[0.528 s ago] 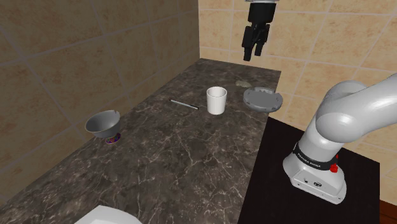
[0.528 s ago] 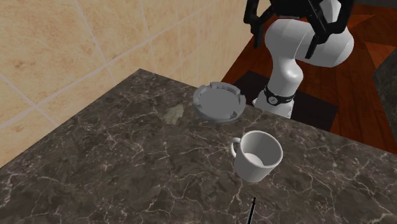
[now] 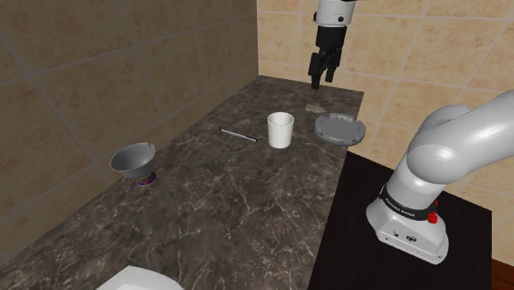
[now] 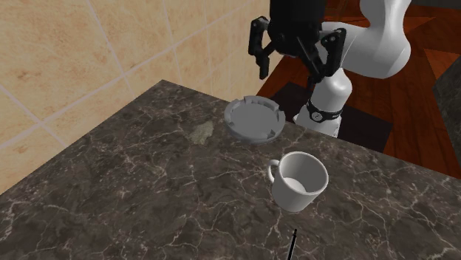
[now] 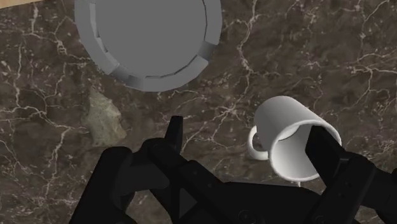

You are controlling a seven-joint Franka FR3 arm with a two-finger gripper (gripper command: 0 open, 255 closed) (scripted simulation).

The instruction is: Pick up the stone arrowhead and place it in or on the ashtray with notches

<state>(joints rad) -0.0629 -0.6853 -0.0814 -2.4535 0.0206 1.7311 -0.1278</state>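
Shoulder view has the white arm point(image 3: 449, 148) rising from its base on the black stand point(image 3: 362, 247) at lower right. It bends at the elbow and reaches up and to the left. The wrist points straight down, and the black claw point(image 3: 322, 74) hangs high over the far end of the surface point(image 3: 231, 198). Its fingers stand apart, released, with nothing between them.

The greyish stone arrowhead point(image 3: 314, 108) lies flat on the surface just beside the grey notched ashtray point(image 3: 339, 128), near it but not touching, and both are below the claw. In the second exterior view the arrowhead sits to the ashtray's left. A white mug point(image 3: 281, 129) stands upright nearby, toward the shoulder view's left of the ashtray.

The surface is dark marbled stone with pale veins. It also carries a thin dark stick point(image 3: 237, 133) and, well apart, a grey bowl point(image 3: 134, 159). Tan tiled walls point(image 3: 99, 74) close in behind, and the second exterior view shows a reddish wooden floor point(image 4: 421, 96) past the stand.
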